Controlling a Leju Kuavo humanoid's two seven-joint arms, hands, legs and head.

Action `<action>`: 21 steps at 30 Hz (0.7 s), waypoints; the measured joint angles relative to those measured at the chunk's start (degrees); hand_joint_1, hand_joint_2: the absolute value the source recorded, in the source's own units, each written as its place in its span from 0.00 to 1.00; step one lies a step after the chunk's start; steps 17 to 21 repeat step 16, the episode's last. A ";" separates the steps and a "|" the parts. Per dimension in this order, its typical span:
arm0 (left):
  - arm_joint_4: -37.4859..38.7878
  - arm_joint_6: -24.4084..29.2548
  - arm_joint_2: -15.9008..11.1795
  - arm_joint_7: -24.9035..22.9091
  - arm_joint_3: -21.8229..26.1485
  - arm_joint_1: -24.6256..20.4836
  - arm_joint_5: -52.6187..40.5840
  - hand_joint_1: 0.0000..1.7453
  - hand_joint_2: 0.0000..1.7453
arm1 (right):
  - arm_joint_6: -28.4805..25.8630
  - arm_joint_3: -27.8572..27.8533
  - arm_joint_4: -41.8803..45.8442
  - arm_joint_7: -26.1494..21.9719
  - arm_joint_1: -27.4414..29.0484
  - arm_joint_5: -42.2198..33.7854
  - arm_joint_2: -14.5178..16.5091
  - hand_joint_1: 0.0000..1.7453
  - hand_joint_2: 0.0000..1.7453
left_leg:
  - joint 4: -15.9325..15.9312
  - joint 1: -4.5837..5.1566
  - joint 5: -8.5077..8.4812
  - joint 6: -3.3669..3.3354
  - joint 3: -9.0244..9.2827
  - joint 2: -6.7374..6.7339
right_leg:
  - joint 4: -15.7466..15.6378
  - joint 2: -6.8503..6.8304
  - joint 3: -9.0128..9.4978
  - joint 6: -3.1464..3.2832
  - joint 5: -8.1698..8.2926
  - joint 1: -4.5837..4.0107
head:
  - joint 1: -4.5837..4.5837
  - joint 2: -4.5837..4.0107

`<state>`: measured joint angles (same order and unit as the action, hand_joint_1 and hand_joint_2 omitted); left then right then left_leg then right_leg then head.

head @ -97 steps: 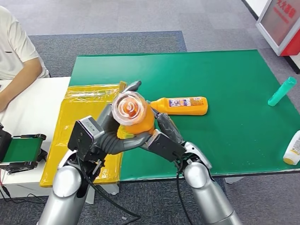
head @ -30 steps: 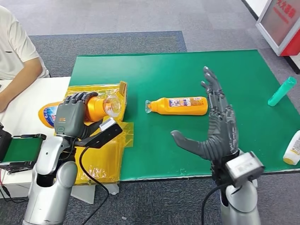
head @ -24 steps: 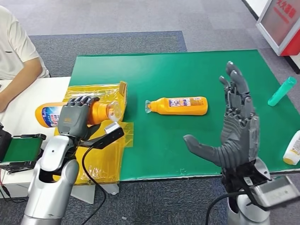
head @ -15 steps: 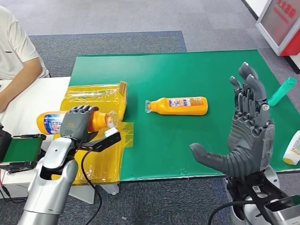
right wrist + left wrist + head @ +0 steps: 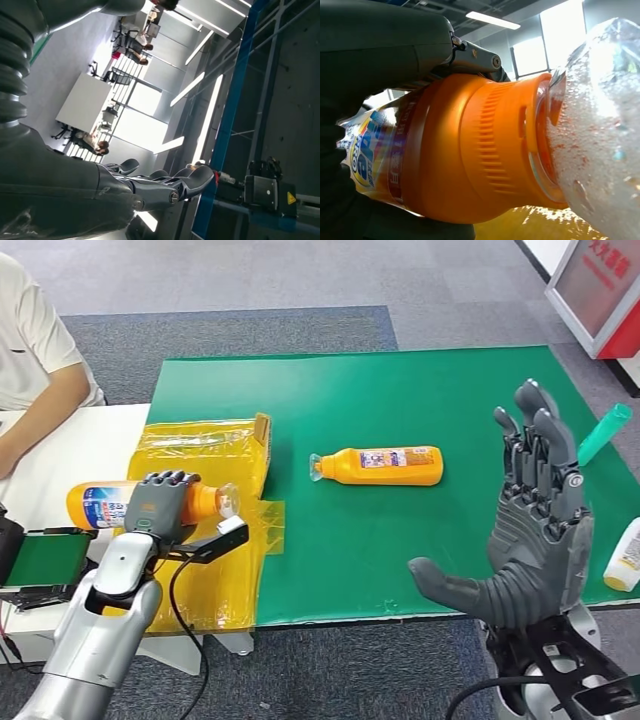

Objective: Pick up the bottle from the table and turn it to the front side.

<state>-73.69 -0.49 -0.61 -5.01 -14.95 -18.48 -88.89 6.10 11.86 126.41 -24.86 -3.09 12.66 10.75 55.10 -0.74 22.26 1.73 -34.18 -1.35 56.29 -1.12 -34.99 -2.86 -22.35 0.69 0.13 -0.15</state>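
The left robot hand (image 5: 157,504) is wrapped round the neck end of the bottle (image 5: 106,506), fingers curled over the orange shoulder just behind the clear cap (image 5: 228,501). The bottle lies roughly level, held above the yellow bag (image 5: 226,570) at the left edge of the green tabletop (image 5: 453,400), its base reaching out over the white table (image 5: 68,455) beside it. The blue label faces up toward the head camera, so the front looks close to showing (a judgement from the label alone). The right robot hand (image 5: 540,530) is spread and holds nothing, palm turned inward, raised near the tabletop's right front edge.

The main risk is the grip: the hand has the narrow end, so most of the bottle's weight hangs beyond the fingers, and a quick wrist turn could let it pivot or slide out onto the bag or the white table. A person's arm (image 5: 34,415) rests near that table, so a wide swing of the base could come close to it.

Compared with a second ago, the left robot hand has carried the bottle lower and further left, and the right robot hand has drawn back to the right, away from the second orange bottle (image 5: 381,465) lying mid-tabletop
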 joint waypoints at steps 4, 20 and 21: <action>1.91 3.22 -0.42 0.94 -0.86 0.14 0.00 1.00 1.00 | -0.17 -0.25 0.92 -0.60 0.89 -0.25 -0.02 0.00 1.00 | 0.00 0.01 0.02 -0.02 -0.01 0.00 | 0.00 0.00 0.00 0.00 0.00 0.01 | -0.01 0.00; 2.94 4.64 0.20 3.64 -0.89 0.98 0.00 1.00 1.00 | -0.15 -0.52 2.33 -0.67 1.47 0.45 -0.02 0.00 1.00 | 0.00 0.00 0.00 0.00 -0.01 0.00 | 0.00 0.00 0.01 0.00 0.00 0.00 | 0.00 0.00; 2.94 4.64 0.20 3.64 -0.89 0.98 0.00 1.00 1.00 | -0.15 -0.52 2.33 -0.67 1.47 0.45 -0.02 0.00 1.00 | 0.00 0.00 0.00 0.00 -0.01 0.00 | 0.00 0.00 0.01 0.00 0.00 0.00 | 0.00 0.00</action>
